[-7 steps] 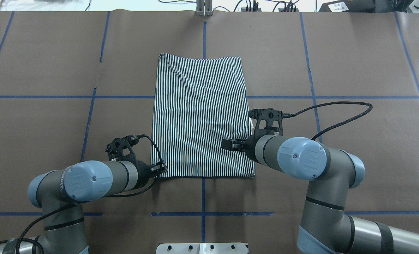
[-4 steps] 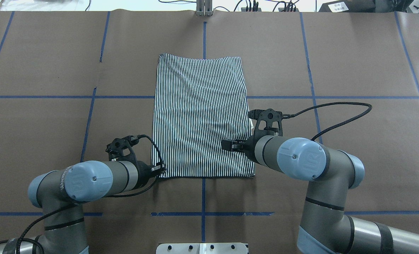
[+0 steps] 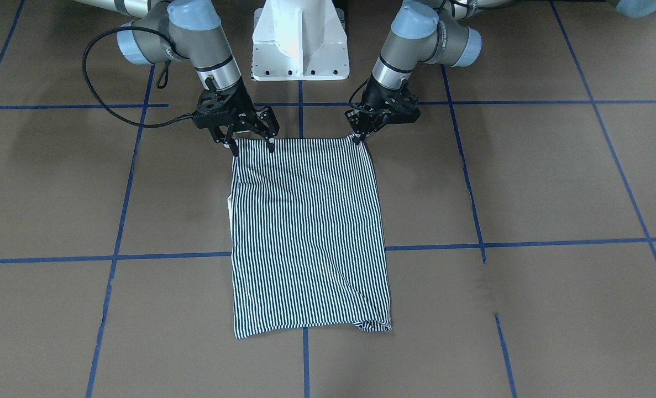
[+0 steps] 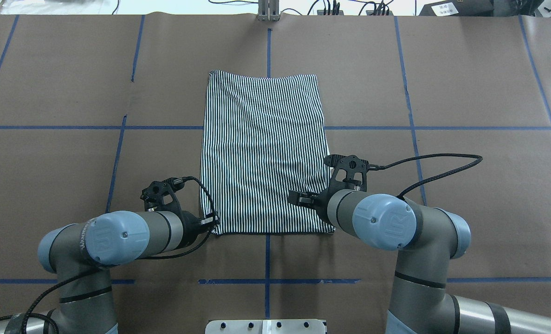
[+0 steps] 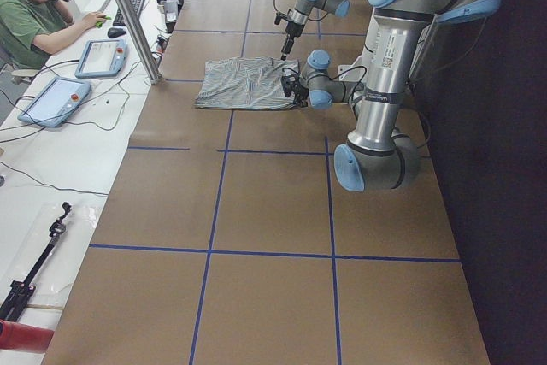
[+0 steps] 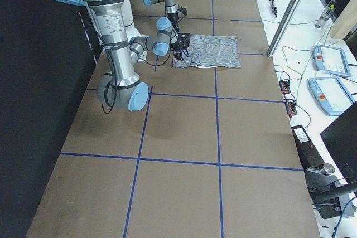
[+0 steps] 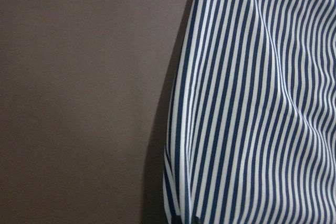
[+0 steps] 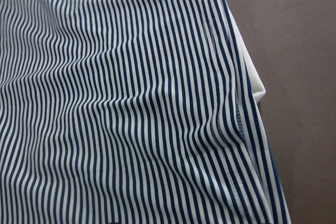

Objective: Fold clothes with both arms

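The striped shirt lies folded into a tall rectangle at the middle of the table, also in the front view. A bit of cream collar peeks out at its right edge, near in the right wrist view. My left gripper is down at the shirt's near-left corner, fingers pinched together on the fabric. My right gripper hovers over the near-right part of the shirt with its fingers spread wide and nothing between them. The left wrist view shows only the shirt's edge on the brown table.
The brown table cover carries blue tape lines. The white pedestal base stands between the arms. A seated person and tablets are at a side bench; more pendants lie beyond the far table edge.
My right gripper has moved back toward the robot along the shirt's right side, still open. The left gripper has stayed at the near-left corner. The shirt has not shifted.
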### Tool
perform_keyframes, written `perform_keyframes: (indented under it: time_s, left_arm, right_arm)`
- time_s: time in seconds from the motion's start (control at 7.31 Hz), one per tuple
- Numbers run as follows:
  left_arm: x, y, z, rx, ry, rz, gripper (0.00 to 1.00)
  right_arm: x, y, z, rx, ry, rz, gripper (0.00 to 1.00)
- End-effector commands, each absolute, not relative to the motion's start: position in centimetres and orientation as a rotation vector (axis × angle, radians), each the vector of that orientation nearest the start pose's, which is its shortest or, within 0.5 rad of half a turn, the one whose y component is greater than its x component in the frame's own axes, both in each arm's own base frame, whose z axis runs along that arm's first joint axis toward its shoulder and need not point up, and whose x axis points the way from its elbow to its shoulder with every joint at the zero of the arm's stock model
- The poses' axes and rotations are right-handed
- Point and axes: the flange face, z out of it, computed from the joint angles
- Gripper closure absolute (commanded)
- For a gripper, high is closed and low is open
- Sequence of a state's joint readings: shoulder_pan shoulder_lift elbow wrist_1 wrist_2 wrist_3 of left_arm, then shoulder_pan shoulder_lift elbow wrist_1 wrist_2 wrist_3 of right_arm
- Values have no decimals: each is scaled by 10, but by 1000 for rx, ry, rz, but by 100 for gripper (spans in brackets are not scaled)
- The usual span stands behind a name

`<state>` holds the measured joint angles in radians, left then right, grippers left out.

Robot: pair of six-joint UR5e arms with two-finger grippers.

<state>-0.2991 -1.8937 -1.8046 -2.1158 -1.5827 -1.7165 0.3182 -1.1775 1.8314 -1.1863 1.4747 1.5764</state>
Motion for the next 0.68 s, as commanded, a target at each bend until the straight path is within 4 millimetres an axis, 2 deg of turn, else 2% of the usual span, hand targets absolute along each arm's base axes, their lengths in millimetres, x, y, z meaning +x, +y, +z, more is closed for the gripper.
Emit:
perform_keyframes:
  time_s: [0.0, 0.41, 0.55]
  left_arm:
    - [536, -304, 312, 76, 1113, -392, 100]
    - [537, -303, 310, 75, 1115, -391, 100]
    - [537, -303, 311, 75, 1113, -391, 100]
  right_arm:
    - [-552, -322, 260, 130, -962, 534, 33]
    - [-559, -321, 267, 81, -835, 631, 33]
    - [-563, -319, 259, 76, -788, 627, 33]
